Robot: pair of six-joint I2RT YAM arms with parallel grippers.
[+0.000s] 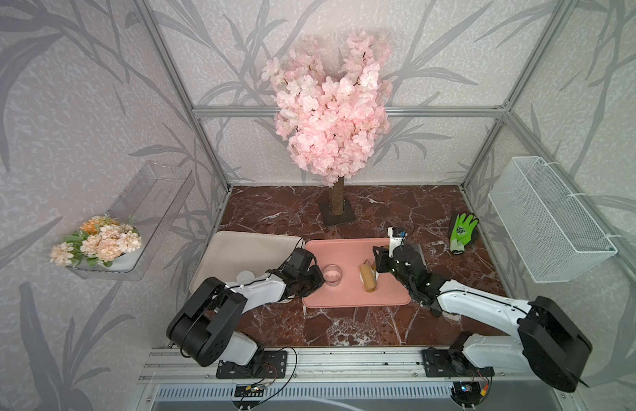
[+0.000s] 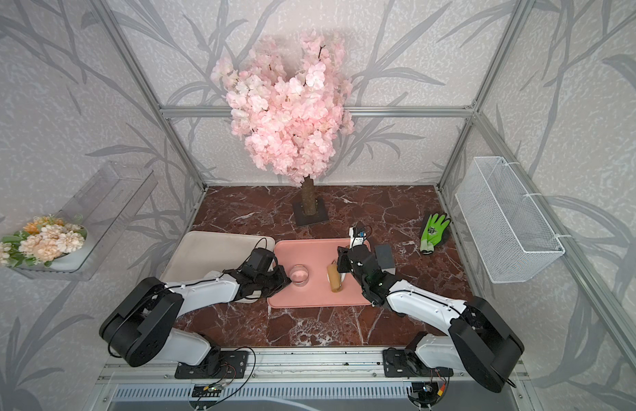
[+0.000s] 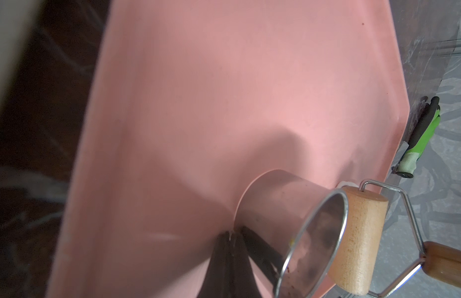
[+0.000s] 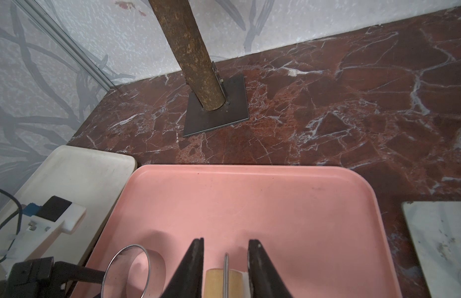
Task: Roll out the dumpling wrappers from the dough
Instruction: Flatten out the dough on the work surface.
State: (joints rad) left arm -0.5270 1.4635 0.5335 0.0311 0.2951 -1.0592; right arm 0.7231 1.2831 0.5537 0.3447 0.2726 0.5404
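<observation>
L gripper (image 3: 230,236) shut tight, tips against the ring (image 1: 333,274) on the pink tray (image 1: 345,299). R gripper (image 4: 225,241) narrow, fingers astride the pin (image 1: 368,279), prob. holding it, tho the grip itself is hidden. Dough (image 3: 349,184) sits under the pin, mostly covered. One wrapper (image 1: 246,275) on the beige tray (image 1: 245,249), beside the L arm (image 1: 252,291). Glove (image 1: 462,231) farther right, tree (image 1: 330,106) at back.

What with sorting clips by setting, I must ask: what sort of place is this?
Probably a staged robot test booth, not a real kitchen: a metal frame, a left arm and right arm on a rail, and a fake blossom tree on the table.
</observation>
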